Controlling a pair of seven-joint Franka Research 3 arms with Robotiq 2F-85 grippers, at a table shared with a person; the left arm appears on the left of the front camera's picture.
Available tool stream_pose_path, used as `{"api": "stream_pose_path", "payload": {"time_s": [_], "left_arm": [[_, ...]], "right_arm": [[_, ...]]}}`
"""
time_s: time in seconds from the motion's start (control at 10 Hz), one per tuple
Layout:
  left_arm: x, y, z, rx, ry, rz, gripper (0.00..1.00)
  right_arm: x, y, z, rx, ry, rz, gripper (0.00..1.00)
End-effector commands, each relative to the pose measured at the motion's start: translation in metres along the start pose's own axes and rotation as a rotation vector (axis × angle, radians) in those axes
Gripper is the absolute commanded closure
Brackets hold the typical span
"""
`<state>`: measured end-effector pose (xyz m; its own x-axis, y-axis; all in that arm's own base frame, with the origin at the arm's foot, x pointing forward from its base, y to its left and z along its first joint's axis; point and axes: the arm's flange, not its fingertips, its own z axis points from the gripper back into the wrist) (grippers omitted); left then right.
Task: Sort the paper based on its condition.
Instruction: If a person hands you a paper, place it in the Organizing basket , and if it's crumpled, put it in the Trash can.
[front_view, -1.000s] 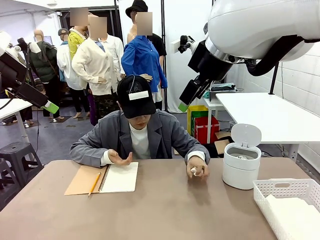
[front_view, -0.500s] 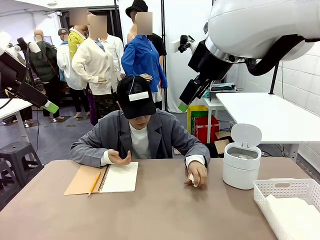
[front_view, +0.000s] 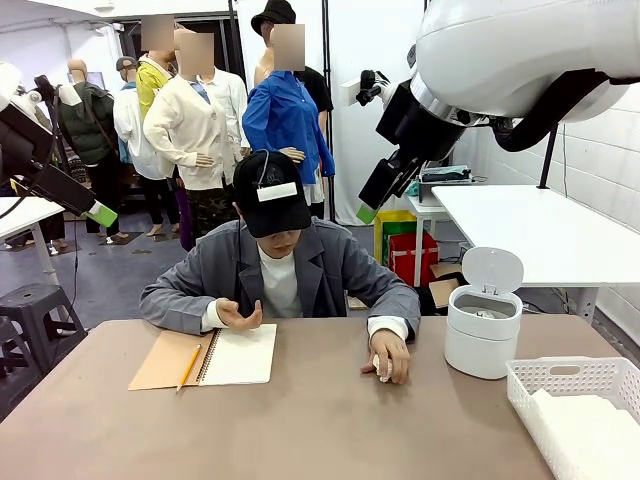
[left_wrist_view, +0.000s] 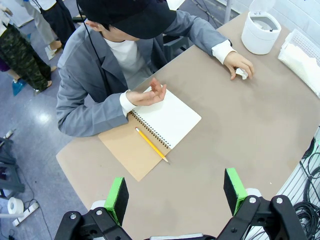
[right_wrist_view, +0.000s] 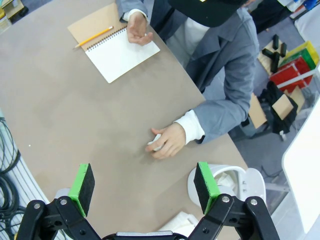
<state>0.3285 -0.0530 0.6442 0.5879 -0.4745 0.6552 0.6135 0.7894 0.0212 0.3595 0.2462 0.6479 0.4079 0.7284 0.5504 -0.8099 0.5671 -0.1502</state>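
**Ana:** Right gripper (right_wrist_view: 141, 187) hung high over the table with its green pads spread wide and nothing between them. The left gripper (left_wrist_view: 176, 196) was the same, jaws apart and empty, well above the notebook (left_wrist_view: 150, 131).

**Ben:** So where was the paper?

**Ana:** One crumpled paper wad (front_view: 382, 366) sat on the table under the person's hand (front_view: 388, 354), near the white bin (front_view: 483, 330) with its lid flipped up. The right wrist view showed the same wad poking out from under the fingers. A stack of flat white sheets (front_view: 590, 425) already lay in the white basket (front_view: 560, 375) at the table's right corner.

**Ben:** How far along would you say it was?

**Ana:** Partway, by my reckoning. Some flat sheets were in the basket, so that pile looked started. Something pale lay inside the bin, though I couldn't tell what. The wad was unsorted, and neither arm was near it.

**Ben:** Any writing or brand to read?

**Ana:** None I could make out. The notebook's open page looked blank, with a yellow pencil (left_wrist_view: 151, 144) lying beside its spiral. The person's black cap (front_view: 272, 192) carried a white tag, but no print on it was legible.
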Motion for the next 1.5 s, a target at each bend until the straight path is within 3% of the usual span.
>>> {"api": "stream_pose_path", "payload": {"time_s": [0.0, 1.4], "left_arm": [[-0.0005, 0.0005, 0.0004, 0.001, 0.000, -0.003, 0.00], [-0.0005, 0.0005, 0.0004, 0.001, 0.000, -0.003, 0.00]], "right_arm": [[-0.0010, 0.0000, 0.0003, 0.001, 0.007, 0.008, 0.00], [-0.0012, -0.0014, -0.0050, 0.008, 0.023, -0.003, 0.00]]}}
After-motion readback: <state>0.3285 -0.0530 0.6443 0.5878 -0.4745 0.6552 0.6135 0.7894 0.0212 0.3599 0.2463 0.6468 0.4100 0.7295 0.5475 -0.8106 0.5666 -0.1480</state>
